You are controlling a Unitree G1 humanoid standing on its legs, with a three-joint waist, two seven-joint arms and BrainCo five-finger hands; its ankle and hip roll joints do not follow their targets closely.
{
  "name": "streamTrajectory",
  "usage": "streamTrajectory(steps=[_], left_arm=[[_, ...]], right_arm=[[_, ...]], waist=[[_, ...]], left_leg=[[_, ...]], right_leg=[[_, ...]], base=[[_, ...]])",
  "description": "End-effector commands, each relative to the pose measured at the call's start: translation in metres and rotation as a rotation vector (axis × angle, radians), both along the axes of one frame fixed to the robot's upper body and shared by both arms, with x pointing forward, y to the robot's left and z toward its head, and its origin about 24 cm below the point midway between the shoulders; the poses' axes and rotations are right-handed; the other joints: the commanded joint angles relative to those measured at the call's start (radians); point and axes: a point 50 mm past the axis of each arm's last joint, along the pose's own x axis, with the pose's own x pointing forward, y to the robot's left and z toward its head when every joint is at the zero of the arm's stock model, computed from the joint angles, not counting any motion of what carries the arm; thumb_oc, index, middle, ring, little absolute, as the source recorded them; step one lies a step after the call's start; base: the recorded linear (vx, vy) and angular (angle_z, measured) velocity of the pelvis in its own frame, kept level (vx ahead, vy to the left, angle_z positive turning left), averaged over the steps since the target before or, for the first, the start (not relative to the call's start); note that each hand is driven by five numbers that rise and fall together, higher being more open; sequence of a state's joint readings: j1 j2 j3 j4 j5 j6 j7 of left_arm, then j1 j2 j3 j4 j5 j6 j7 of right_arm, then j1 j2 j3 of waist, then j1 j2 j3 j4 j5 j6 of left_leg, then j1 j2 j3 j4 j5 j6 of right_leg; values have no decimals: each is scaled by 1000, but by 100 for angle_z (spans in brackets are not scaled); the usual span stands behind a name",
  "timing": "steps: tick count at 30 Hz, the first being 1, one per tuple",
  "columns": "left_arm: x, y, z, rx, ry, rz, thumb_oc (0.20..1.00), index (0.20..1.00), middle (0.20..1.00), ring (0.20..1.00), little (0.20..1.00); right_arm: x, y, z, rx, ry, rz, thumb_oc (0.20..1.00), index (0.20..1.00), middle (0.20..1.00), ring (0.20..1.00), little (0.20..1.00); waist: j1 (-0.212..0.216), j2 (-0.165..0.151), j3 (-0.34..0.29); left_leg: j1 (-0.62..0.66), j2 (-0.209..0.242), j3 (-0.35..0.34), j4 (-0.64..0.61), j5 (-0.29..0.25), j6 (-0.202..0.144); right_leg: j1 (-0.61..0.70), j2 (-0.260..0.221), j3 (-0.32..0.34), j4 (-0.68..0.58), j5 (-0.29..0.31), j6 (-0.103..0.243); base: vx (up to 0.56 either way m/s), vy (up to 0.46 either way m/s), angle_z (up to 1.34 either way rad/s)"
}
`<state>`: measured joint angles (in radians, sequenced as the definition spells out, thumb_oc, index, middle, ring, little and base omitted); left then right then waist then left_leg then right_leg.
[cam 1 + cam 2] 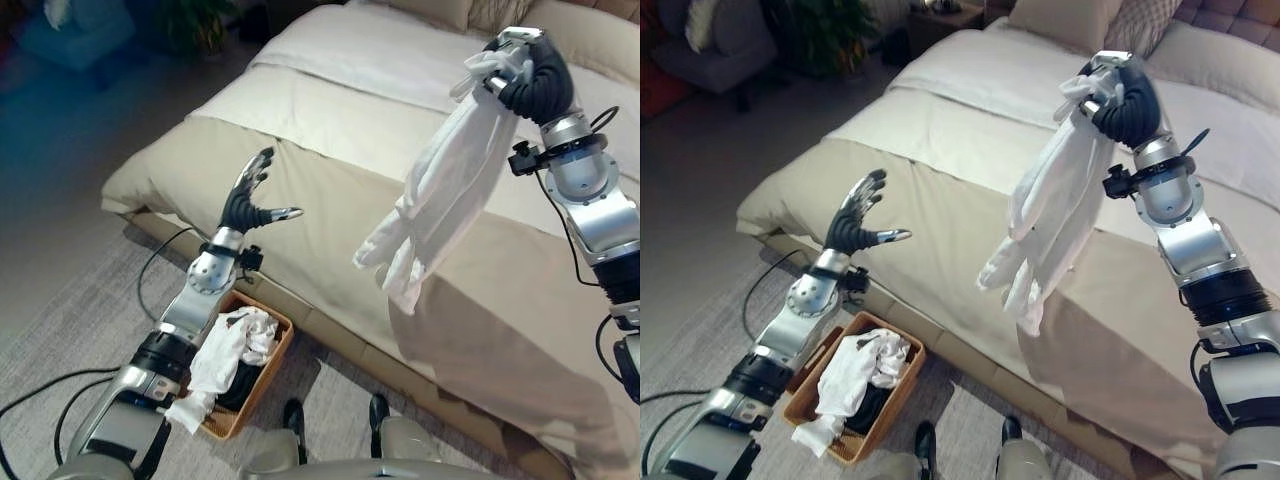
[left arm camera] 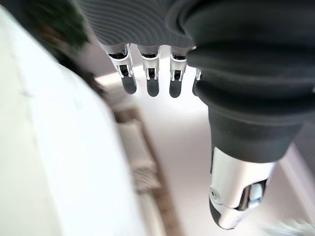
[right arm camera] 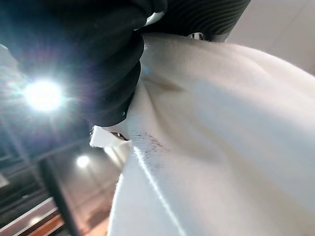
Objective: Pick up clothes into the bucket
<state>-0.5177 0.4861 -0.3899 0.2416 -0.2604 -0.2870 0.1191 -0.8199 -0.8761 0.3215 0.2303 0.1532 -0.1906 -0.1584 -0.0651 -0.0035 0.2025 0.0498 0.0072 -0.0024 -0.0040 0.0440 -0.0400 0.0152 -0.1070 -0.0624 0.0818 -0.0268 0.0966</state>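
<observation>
Above bed, one white garment in right hand; one basket.

Shirt covers my right hand's fingers. Bed blurred by my left wrist. Basket's contents partly behind my left arm.

A wide bed in cream and beige bedding is taking up most of the room, with pillows lying at its head. A grey carpet is covering the floor beside it, and a leafy plant is standing in the dim far corner.
</observation>
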Motion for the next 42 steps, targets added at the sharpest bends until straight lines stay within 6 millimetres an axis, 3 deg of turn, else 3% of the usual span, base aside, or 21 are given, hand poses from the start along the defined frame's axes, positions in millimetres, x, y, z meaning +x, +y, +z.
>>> streamTrajectory(steps=[1,6,7,17,32,39,41,42], left_arm=[[-2,-33,-6,-32,41,-146,1000,1000,1000,1000,1000],[2,-61,-13,-9,84,-206,1000,1000,1000,1000,1000],[3,-75,-19,-1,117,-230,1000,1000,1000,1000,1000],[-2,-118,-26,-73,255,-415,1000,1000,1000,1000,1000],[-4,-133,-36,-86,297,-385,1000,1000,1000,1000,1000],[-18,-144,-37,-242,425,-559,1000,1000,1000,1000,1000],[-23,-138,-43,-320,487,-599,878,878,878,878,878],[-24,-135,-44,-354,503,-609,555,555,555,555,555]], right_arm=[[-10,21,15,19,-44,145,200,200,200,200,200],[-14,39,19,13,-41,251,200,200,200,200,200],[-21,53,24,10,-61,331,200,200,200,200,200],[-50,88,32,7,-140,544,200,200,200,200,200],[-85,105,31,85,-170,788,200,200,200,200,200],[-83,105,32,110,-167,785,200,200,200,200,200],[-80,104,29,118,-166,757,216,216,216,216,216],[-80,102,28,119,-176,739,256,256,256,256,256]], waist=[[6,-49,-126],[-3,-52,-150],[-10,-54,-162],[-28,-45,-185],[-32,-54,-172],[-37,-52,-158],[-37,-53,-160],[-37,-52,-160]], left_leg=[[-14,-27,7,117,-133,10],[18,-23,9,110,-137,11],[26,-21,9,102,-135,11],[34,-21,13,96,-128,16],[25,-18,4,84,-112,19],[29,-21,2,90,-124,21],[31,-21,2,90,-126,20],[32,-20,1,90,-126,20]], right_leg=[[16,-9,-15,14,-7,29],[44,-9,-22,23,-19,27],[53,-8,-23,21,-21,27],[55,-10,-21,6,-6,32],[51,-11,-23,2,1,31],[53,-12,-23,9,-5,32],[52,-12,-23,10,-6,32],[53,-12,-21,11,-7,32]], base=[[72,-15,1],[52,-3,0],[0,0,0],[6,4,-1],[-7,2,0],[0,0,0],[0,0,0],[0,0,0]])
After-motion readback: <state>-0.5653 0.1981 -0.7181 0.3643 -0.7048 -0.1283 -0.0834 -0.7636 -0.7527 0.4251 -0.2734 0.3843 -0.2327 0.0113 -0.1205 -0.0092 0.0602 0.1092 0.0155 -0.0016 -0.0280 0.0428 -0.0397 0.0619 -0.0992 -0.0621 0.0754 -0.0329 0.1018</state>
